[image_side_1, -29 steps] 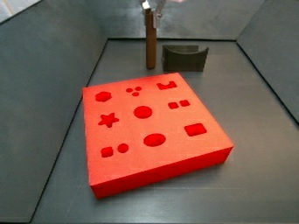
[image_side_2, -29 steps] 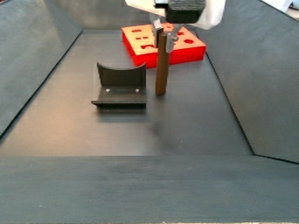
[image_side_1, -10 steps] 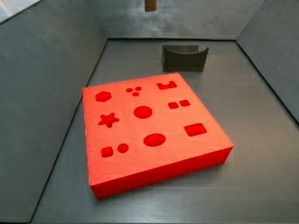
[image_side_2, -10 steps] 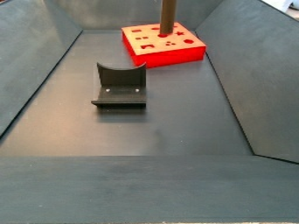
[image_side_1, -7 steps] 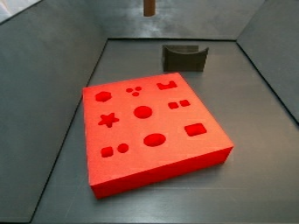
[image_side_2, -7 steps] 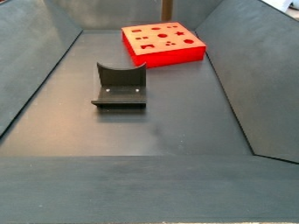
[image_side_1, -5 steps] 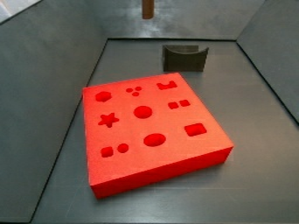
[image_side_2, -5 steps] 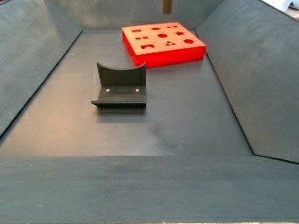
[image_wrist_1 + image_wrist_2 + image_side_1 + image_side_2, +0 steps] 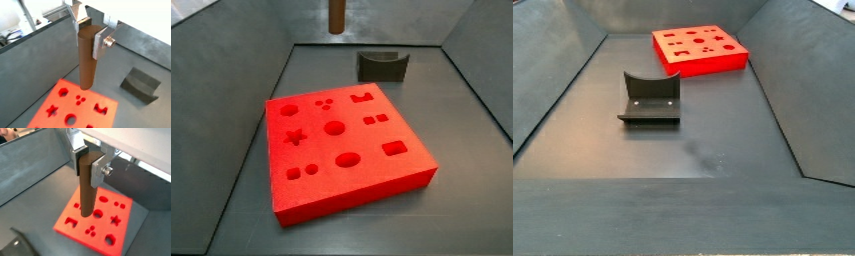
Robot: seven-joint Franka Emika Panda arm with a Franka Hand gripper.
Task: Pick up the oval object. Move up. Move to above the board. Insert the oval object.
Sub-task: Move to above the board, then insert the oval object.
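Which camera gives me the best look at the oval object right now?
Both wrist views: the oval object hangs upright, clamped between the gripper fingers above the board. A side view catches only its lower end at the frame's top; the remaining side view misses it entirely.

Bright red flat board (image 9: 345,150), plain but for darker red cut-out shapes across its top. Matte brown, slim rod-like oval object (image 9: 87,60), clamped in the silver-plated hand (image 9: 92,27) with dark pads. Dark grey notched block (image 9: 651,97). Dull grey desk (image 9: 687,150) with grey walls.
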